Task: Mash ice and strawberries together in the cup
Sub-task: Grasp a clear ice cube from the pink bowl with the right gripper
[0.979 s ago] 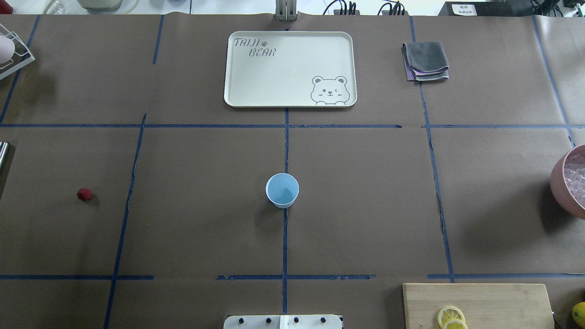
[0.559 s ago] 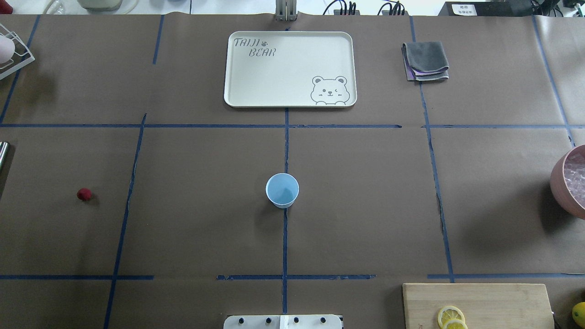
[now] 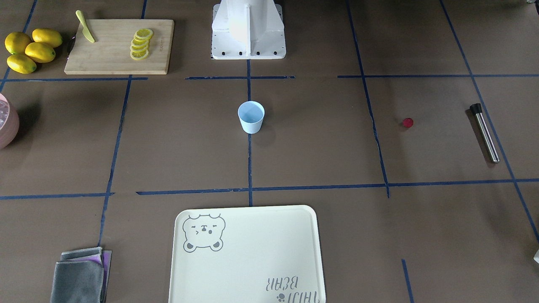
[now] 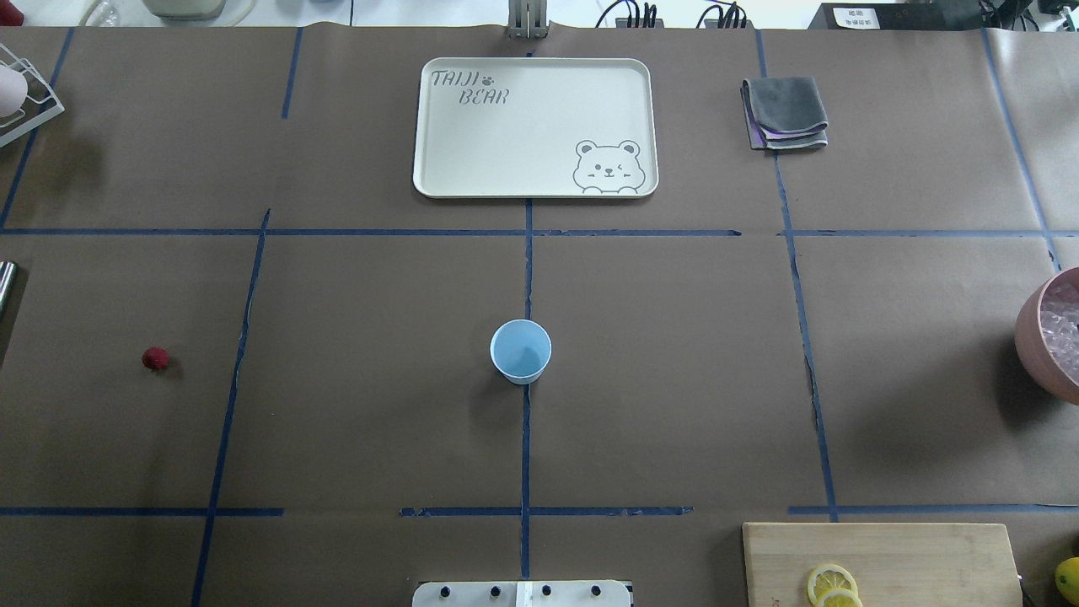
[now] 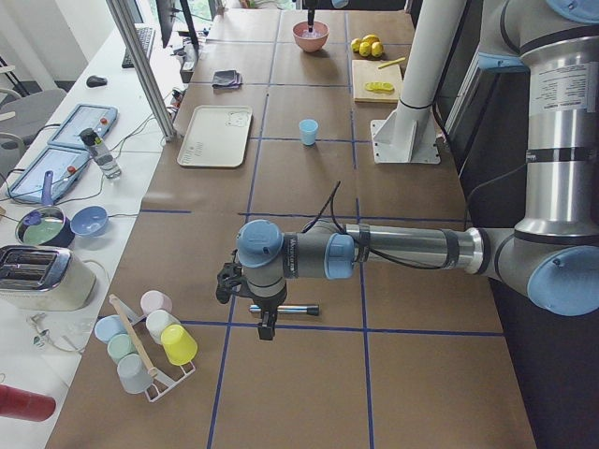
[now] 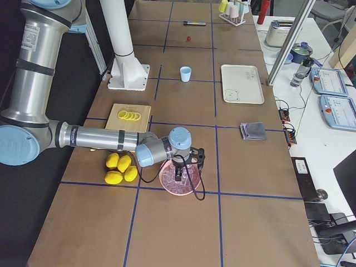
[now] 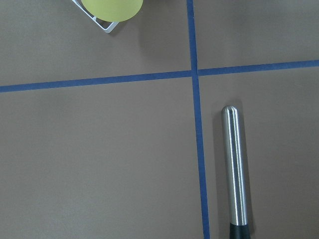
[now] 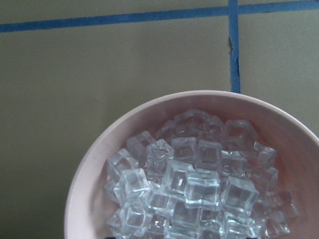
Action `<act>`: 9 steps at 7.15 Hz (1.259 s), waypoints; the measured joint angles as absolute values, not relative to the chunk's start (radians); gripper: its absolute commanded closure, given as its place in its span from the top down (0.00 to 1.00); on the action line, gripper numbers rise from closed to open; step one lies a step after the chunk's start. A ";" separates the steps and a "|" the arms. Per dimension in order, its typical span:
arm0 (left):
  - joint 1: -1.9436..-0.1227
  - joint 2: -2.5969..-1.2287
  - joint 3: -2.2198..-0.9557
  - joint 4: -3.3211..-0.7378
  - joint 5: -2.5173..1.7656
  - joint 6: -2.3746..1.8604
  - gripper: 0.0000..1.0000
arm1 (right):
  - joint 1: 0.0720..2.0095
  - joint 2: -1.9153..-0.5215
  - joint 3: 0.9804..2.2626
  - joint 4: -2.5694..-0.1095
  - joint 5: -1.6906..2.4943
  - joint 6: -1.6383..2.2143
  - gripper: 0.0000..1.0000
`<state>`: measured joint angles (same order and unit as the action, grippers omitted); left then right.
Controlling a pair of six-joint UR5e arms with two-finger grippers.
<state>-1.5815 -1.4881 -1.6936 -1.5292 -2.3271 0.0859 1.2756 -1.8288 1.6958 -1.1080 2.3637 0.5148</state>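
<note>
The light blue cup [image 4: 521, 351] [image 3: 251, 117] stands upright and empty at the table's middle. One dark red strawberry [image 4: 155, 359] [image 3: 407, 122] lies alone on the paper far out on my left side. Ice [image 8: 192, 186] [image 4: 1064, 324] fills the pink bowl [image 8: 94, 169] [image 4: 1033, 337] at my right edge. My right gripper [image 6: 179, 173] hangs just over that ice; it is open. The left gripper [image 5: 269, 329] hovers over a steel muddler [image 5: 285, 309] [image 7: 235, 169]; whether it is open or shut I cannot tell.
A cream bear tray [image 4: 534, 126] and a folded grey cloth [image 4: 786, 113] lie at the far side. Near my right stand a cutting board [image 3: 118, 46] with lemon slices [image 3: 140, 43] and whole lemons [image 3: 29, 50]. A cup rack [image 5: 145, 341] sits by my left end.
</note>
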 measured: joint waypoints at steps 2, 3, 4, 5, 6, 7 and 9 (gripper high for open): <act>-1.582 -1.487 -1.695 -1.529 -2.327 0.086 1.00 | 1.239 -1.835 1.694 -1.045 2.338 0.655 0.82; -1.582 -1.487 -1.696 -1.529 -2.327 0.086 1.00 | 1.233 -1.843 1.697 -1.032 2.332 0.686 0.77; -1.582 -1.486 -1.697 -1.530 -2.327 0.086 1.00 | 1.231 -1.855 1.699 -1.027 2.330 0.699 0.76; -1.582 -1.486 -1.697 -1.530 -2.327 0.086 1.00 | 1.231 -1.867 1.703 -1.026 2.329 0.714 0.76; -1.582 -1.486 -1.698 -1.531 -2.327 0.086 1.00 | 1.230 -1.878 1.709 -1.025 2.329 0.733 0.73; -1.582 -1.486 -1.698 -1.531 -2.327 0.086 1.00 | 1.228 -1.885 1.711 -1.025 2.329 0.743 0.72; -1.582 -1.486 -1.698 -1.531 -2.327 0.086 1.00 | 1.222 -1.887 1.712 -1.025 2.327 0.750 0.71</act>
<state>-1.5815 -1.4864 -1.6981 -1.5309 -2.3271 0.0859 1.2217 -1.8870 1.7119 -1.0247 2.3269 0.7503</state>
